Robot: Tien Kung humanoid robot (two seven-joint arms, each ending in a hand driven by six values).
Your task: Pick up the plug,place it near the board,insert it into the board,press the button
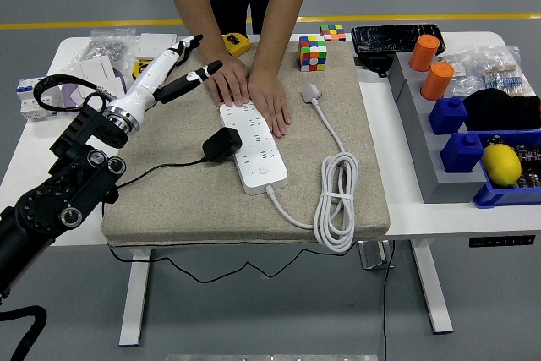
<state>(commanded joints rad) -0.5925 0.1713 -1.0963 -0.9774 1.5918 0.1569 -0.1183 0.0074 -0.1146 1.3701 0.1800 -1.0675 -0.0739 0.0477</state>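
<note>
From the left edge the robot's black left arm reaches in over the white table (34, 158), and its white robot hand (173, 69) hangs raised above the far-left part of the beige felt mat (169, 200), fingers spread and loose, holding nothing; the dark fingertips (211, 66) point toward a person's hands. Below and to the right of that robot hand, toward the near side, the black plug adapter (221, 144) sits against the left long edge of the white power strip (254, 145), its thin black cord (152, 168) trailing off left across the mat. I can't tell whether its pins are fully seated in a socket or merely resting there. The strip's long axis runs from far-left to near-right, and the person's two hands (249, 90) press flat on its far end, steadying it. The strip's button looks to be near its near end, close to where the white cable (334, 200) leaves and coils to the right. The left robot hand is the only one near; the right arm isn't in sight. The coming move, I judge, means drawing back to the left, away from the plug and the strip.
</note>
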